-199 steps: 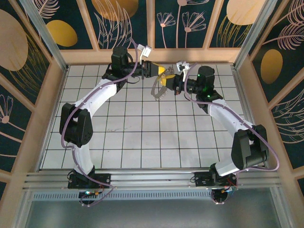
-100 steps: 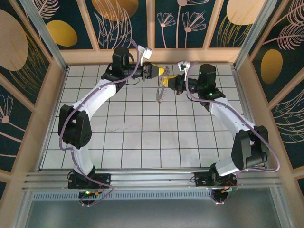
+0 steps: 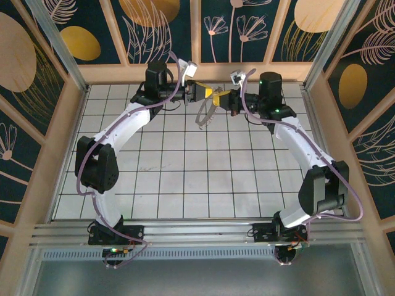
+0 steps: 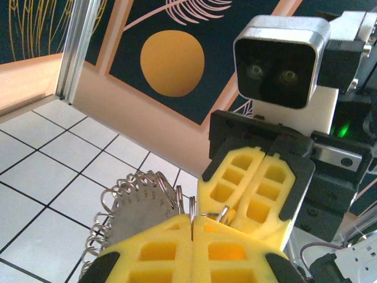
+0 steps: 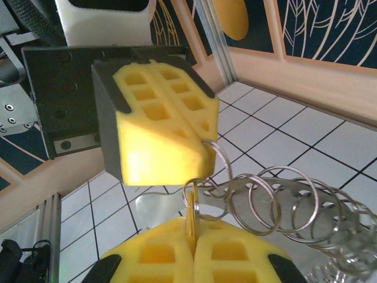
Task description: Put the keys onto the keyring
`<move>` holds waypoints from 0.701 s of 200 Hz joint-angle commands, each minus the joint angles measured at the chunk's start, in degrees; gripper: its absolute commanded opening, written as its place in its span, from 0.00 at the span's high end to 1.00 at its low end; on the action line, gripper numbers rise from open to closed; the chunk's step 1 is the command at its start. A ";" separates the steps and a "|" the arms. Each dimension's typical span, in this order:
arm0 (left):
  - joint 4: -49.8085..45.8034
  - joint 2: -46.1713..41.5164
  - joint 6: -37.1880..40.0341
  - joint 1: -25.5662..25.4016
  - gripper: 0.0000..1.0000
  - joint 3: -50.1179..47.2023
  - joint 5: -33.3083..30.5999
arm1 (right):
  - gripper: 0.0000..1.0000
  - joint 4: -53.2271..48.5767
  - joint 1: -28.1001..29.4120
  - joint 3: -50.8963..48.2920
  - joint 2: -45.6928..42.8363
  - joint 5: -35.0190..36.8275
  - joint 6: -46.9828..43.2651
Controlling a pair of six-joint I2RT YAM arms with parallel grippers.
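Firstly, keyring [image 3: 203, 115]: coiled silver loops, hung clear of the worktop [image 3: 185, 185] at its far middle. One end loop was pinched in the shut left jaws, apparently so that it was held steady for threading. Secondly, key [image 5: 191, 217]: a thin orange sliver, clamped edge-on in the shut right jaws, with a loop lying around it. Whether it was fully threaded could not be told. Both jaws were set tip to tip, presumably so that key could be worked onto keyring.
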 commanded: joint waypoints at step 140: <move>0.38 -1.85 1.14 0.19 1.00 0.10 0.10 | 1.00 -4.84 -2.39 10.54 5.47 -7.73 -2.44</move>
